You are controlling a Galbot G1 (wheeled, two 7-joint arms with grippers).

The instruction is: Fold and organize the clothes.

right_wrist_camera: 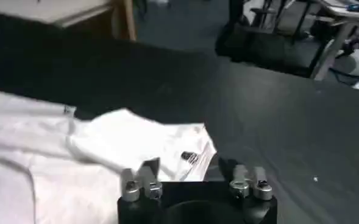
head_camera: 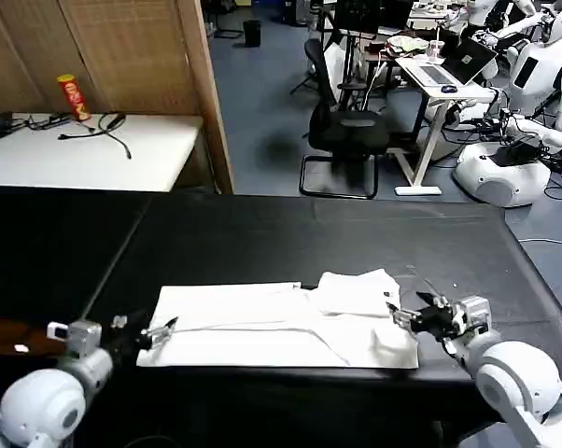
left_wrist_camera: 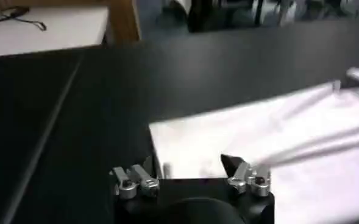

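Left gripper [head_camera: 160, 331] sitting with jaws spread at the T-shirt's [head_camera: 272, 327] near left edge, right gripper [head_camera: 407, 315] hovering with jaws spread beside its folded right end, T-shirt lying flat between both on the black table [head_camera: 290, 238].

Head looks down — wrists close over T-shirt [head_camera: 281, 322].

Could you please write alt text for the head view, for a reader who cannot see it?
A white T-shirt, partly folded, lies flat on a black table. The left claw sits open at its left edge and the right claw open at its right edge, with office desks and chairs behind.
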